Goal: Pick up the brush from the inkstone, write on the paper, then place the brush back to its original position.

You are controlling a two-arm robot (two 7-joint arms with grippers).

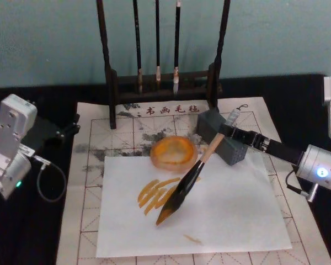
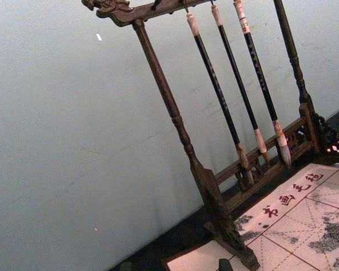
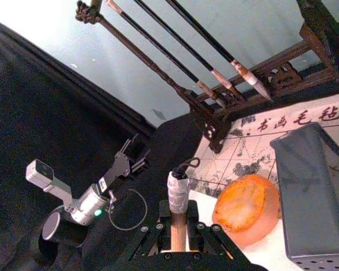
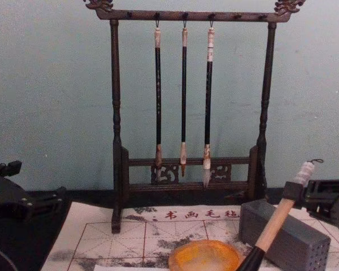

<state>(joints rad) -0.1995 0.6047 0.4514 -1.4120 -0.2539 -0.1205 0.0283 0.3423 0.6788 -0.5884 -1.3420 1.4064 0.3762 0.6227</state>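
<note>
My right gripper [image 1: 225, 133] is shut on the upper handle of the brush [image 1: 194, 171], just below its white end cap. The brush slants down to the left, and its dark bristles touch a plain white sheet [image 1: 231, 215] beside orange-brown strokes [image 1: 157, 193]. That sheet lies on the paper [image 1: 94, 165], which has red grid lines. The grey inkstone block [image 1: 231, 149] sits right under the gripper. In the right wrist view the brush [image 3: 179, 192] stands between my gripper's fingers [image 3: 158, 228]. In the chest view the brush [image 4: 274, 223] rises at the lower right. My left gripper [image 1: 60, 131] rests at the table's left.
A dark wooden rack [image 1: 107, 66] holding three thin brushes [image 4: 183, 96] stands at the back of the paper. An orange dish [image 1: 174, 152] sits left of the inkstone, close to the brush shaft. Black cloth [image 1: 298, 110] covers the table around the paper.
</note>
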